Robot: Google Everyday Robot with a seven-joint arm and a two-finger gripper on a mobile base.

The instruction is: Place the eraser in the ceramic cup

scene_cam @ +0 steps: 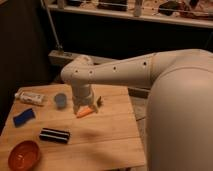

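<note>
The eraser [54, 135], a long black block with thin white stripes, lies flat on the wooden table [110, 145] near the front left. The ceramic cup [60, 100], small, round and pale blue-grey, stands upright at the back left of the table. My gripper [83, 109] hangs from the white arm [130, 70] high over the table's middle, just right of the cup and in front of an orange carrot [85, 112]. The gripper is well above and to the right of the eraser.
A shallow orange bowl [24, 155] sits at the front left corner. A flat blue wavy piece [23, 117] lies at the left edge. A white tube [30, 97] lies at the back left. A small dark object [100, 101] sits right of the gripper.
</note>
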